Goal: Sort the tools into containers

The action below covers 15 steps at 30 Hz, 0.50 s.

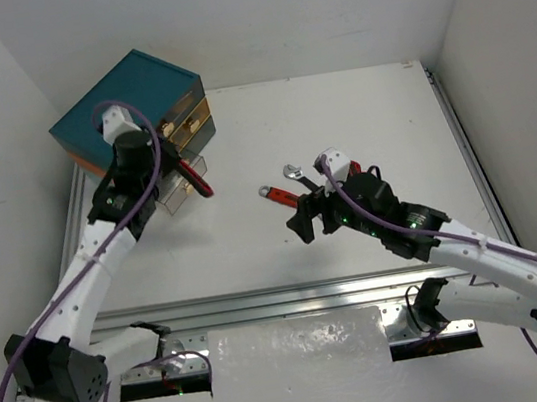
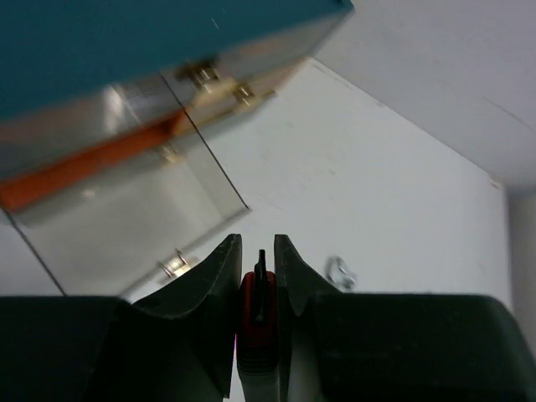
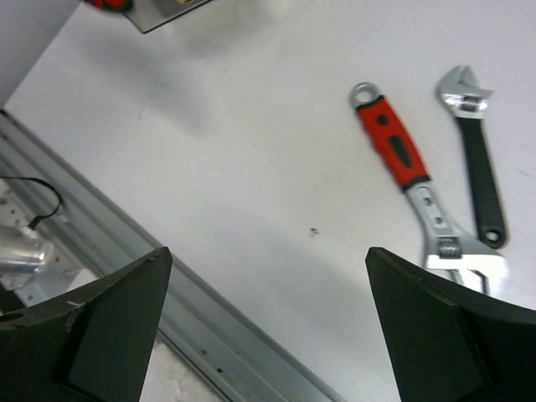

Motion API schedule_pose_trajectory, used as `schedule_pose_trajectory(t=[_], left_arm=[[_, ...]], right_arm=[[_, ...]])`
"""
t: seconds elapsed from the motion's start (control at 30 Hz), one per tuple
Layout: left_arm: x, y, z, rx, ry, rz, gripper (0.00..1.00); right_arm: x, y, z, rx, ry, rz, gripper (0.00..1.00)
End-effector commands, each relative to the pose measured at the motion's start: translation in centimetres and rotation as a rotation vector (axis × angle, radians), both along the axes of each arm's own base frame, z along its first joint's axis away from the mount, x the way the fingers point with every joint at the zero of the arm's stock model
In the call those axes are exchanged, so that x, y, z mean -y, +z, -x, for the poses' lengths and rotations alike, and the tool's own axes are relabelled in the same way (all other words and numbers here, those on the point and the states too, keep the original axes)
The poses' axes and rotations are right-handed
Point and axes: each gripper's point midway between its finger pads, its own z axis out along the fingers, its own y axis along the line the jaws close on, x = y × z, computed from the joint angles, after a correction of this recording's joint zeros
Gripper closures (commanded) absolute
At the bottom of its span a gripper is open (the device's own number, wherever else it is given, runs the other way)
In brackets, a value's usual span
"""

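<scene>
At the far left of the worktop (image 1: 357, 117), the left pincer (image 2: 255, 244) is clamped on a red-and-black handled cutter (image 2: 255, 316). It holds the cutter just in front of the teal-topped cabinet (image 1: 122, 97), over a pulled-out clear drawer (image 2: 126, 234). Near the middle of the worktop lie two tools not yet sorted: a red-handled adjustable wrench (image 3: 394, 146) and, just beside it on the far side, a black-handled adjustable wrench (image 3: 479, 172). Their handles lie apart; whether the black handle's end touches the red wrench's head cannot be told. The right pincer (image 3: 266, 260) hovers just to the near side of them, jaws spread wide with nothing between them. By their look, both wrenches are steel: rigid, fairly heavy, and weightier at the head. The bare metal is probably slippery, the moulded sleeves less so. A hold across the sleeve, toward the head and closing on the narrow sides, would likely limit tipping. The cutter looks equally stiff and should survive a short drop into the drawer.
</scene>
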Motion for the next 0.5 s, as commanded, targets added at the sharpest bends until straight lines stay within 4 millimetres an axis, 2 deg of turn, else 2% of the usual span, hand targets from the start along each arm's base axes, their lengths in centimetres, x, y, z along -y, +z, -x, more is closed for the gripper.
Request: schedule_pose_trajectory(t=[0.0, 0.03, 0.07, 0.17, 0.2, 0.4, 0.47], left_arm=[[-4.0, 1.6, -2.0, -0.043, 0.103, -0.216, 1.0], [-5.1, 1.8, -2.6, -0.048, 0.135, -0.249, 1.0], [-5.2, 2.7, -3.8, -0.03, 0.144, -0.274, 1.0], [-5.8, 3.9, -5.7, -0.019, 0.129, -0.386, 1.0], [-6.6, 3.9, -5.9, -0.03, 0.155, -0.44, 1.0], [-9.9, 2.4, -7.2, -0.073, 0.237, -0.534, 1.0], [-9.8, 1.8, -7.6, -0.054, 0.212, -0.514, 1.0]], right_arm=[[2.4, 1.1, -0.7, 0.074, -0.053, 0.083, 0.01], [2.7, 1.3, -0.5, 0.086, -0.048, 0.086, 0.01], [2.8, 1.4, -0.5, 0.097, -0.039, 0.094, 0.01], [2.9, 1.0, 0.1, 0.102, -0.007, 0.102, 0.01], [2.9, 0.8, 0.2, 0.099, 0.003, 0.104, 0.01], [2.1, 0.9, 1.0, 0.098, 0.065, 0.077, 0.01], [1.9, 0.8, 1.0, 0.097, 0.076, 0.079, 0.01]])
